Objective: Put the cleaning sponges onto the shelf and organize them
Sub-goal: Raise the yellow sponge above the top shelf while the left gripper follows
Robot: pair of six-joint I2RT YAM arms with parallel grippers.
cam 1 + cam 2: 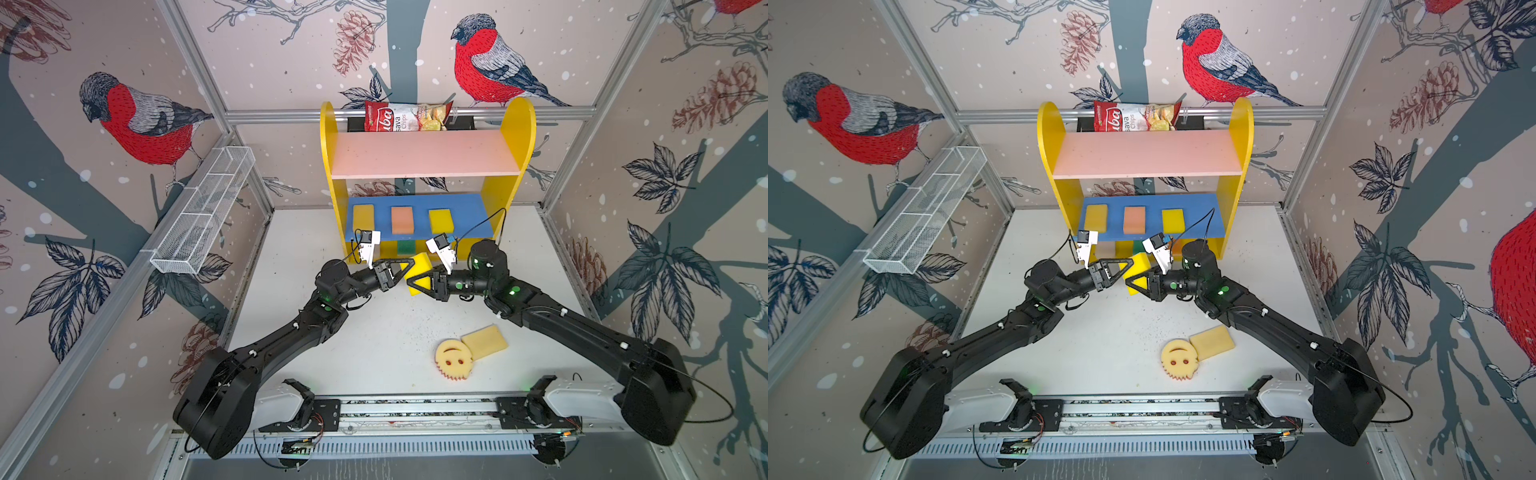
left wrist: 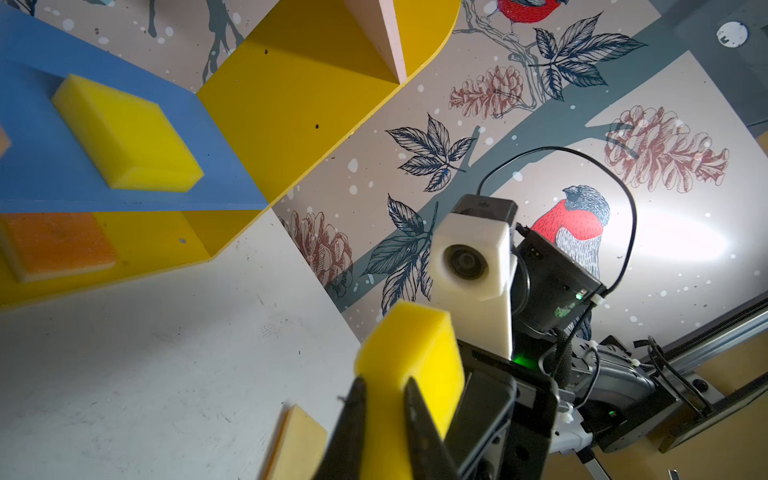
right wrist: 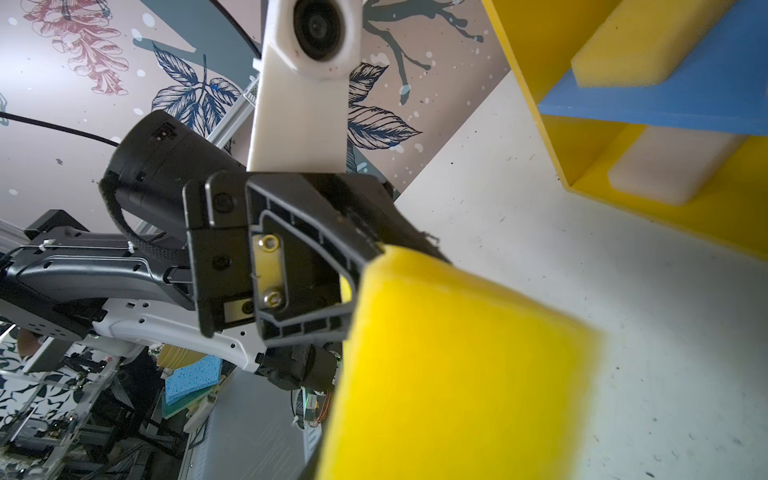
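Observation:
A bright yellow sponge (image 1: 423,266) (image 1: 1140,266) hangs in the air in front of the shelf (image 1: 517,137), between both grippers. My left gripper (image 1: 409,268) (image 2: 384,384) is shut on one edge of that sponge (image 2: 411,357). My right gripper (image 1: 413,282) reaches the sponge from the opposite side. In the right wrist view the sponge (image 3: 457,353) hides the right jaws. Three sponges (image 1: 402,220) lie in a row on the blue board. A green sponge (image 1: 406,247), an orange one (image 2: 54,245) and a cream one (image 3: 673,166) sit on the yellow base. The pink board is bare.
A round smiley sponge (image 1: 453,359) and a pale yellow rectangular sponge (image 1: 485,340) lie touching on the white table, front right. A chips bag (image 1: 405,116) lies behind the shelf top. A white wire rack (image 1: 203,216) hangs on the left wall.

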